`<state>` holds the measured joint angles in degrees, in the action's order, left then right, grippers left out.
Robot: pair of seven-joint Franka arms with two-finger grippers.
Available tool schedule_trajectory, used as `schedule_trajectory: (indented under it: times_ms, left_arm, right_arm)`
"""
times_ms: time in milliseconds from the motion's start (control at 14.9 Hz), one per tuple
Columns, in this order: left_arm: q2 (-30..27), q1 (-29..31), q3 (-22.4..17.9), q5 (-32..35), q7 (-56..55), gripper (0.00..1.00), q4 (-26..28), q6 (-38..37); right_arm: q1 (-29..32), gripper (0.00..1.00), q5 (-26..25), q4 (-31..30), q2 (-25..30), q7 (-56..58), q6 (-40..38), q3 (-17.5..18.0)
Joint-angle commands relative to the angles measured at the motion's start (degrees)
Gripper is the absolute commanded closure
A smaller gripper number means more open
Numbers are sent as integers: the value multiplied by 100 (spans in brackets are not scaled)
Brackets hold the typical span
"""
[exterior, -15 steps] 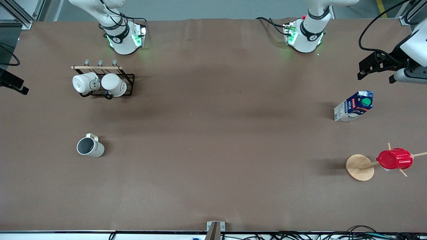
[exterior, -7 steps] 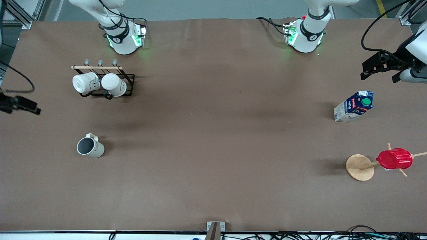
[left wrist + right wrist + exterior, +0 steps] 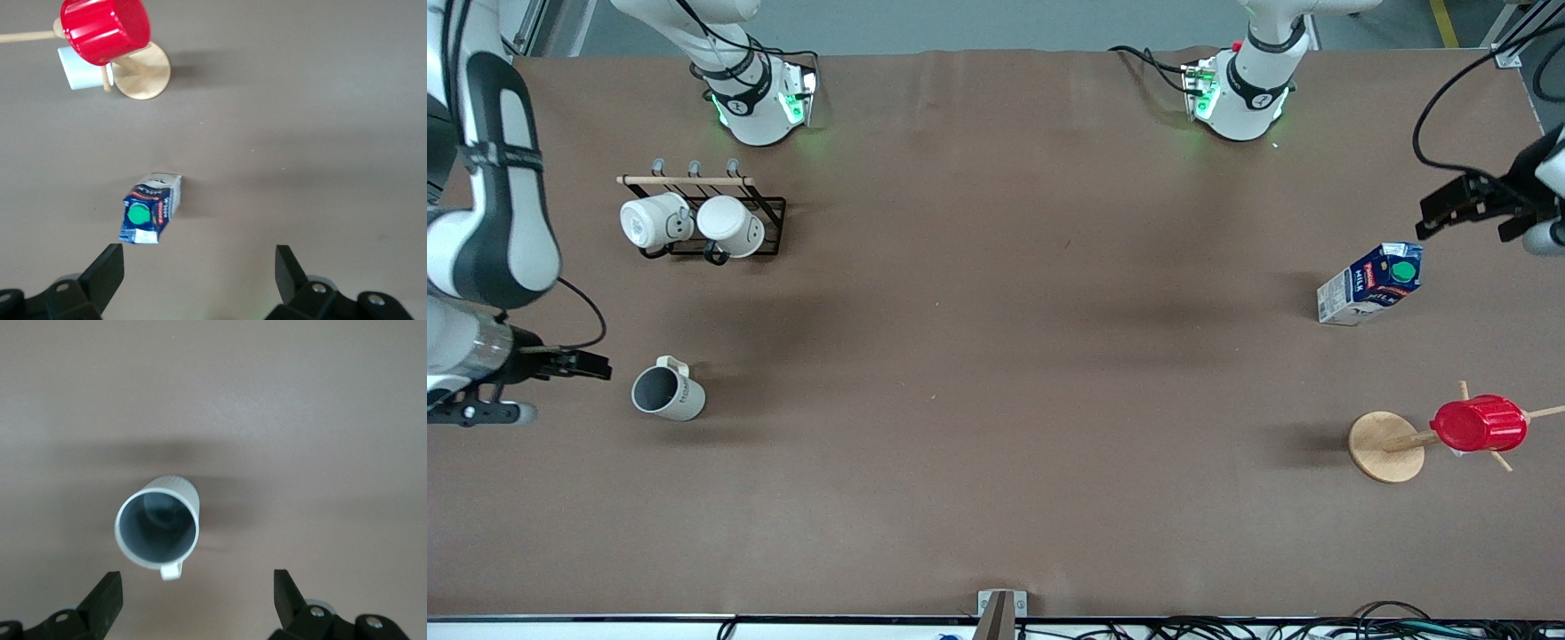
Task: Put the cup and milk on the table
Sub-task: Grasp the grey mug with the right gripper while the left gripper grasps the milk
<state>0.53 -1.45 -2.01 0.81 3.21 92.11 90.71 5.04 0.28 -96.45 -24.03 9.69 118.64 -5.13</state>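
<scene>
The cup, off-white with a grey inside, stands upright on the brown table toward the right arm's end. My right gripper hangs open and empty over the table beside it. In the right wrist view the cup lies just ahead of the open gripper, off toward one finger. The milk stands toward the left arm's end. My left gripper is open and empty over the table near it. In the left wrist view the milk lies ahead of the open gripper.
A black rack holding two cream mugs stands near the right arm's base. A wooden stand carries a red ribbed cup, nearer the front camera than the milk. A metal clamp sits at the table's front edge.
My right arm has swung in from the table's end, bringing its gripper beside the cup. My left gripper has shifted toward the table's end, closer to the milk. Cup and milk have not moved.
</scene>
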Motion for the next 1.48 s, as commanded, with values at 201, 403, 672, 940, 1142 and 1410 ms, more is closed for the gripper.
schedule_trajectory:
  times_ms: [201, 403, 672, 940, 1142, 1410]
  left_arm:
    - [420, 365, 7, 209, 294, 0, 772, 973]
    - [456, 435, 16, 411, 294, 0, 1386, 1614]
    - [544, 444, 7, 429, 303, 1, 2038, 2011]
    - [588, 462, 7, 770, 294, 2, 2407, 2240]
    - [597, 575, 7, 842, 294, 4, 2619, 2249]
    - [606, 743, 16, 912, 461, 5, 2680, 2249]
  right_arm:
    - [58, 0, -1, -1234, -93, 191, 1809, 56]
    - [49, 0, -1, -1315, -321, 191, 2170, 56]
    - [41, 18, 7, -1297, -480, 182, 2391, 74]
    - [32, 55, 16, -1280, -515, 165, 2383, 83]
    - [23, 100, 51, -1254, -515, 139, 2357, 83]
    - [-12, 100, 51, -1008, -411, 174, 1832, 126]
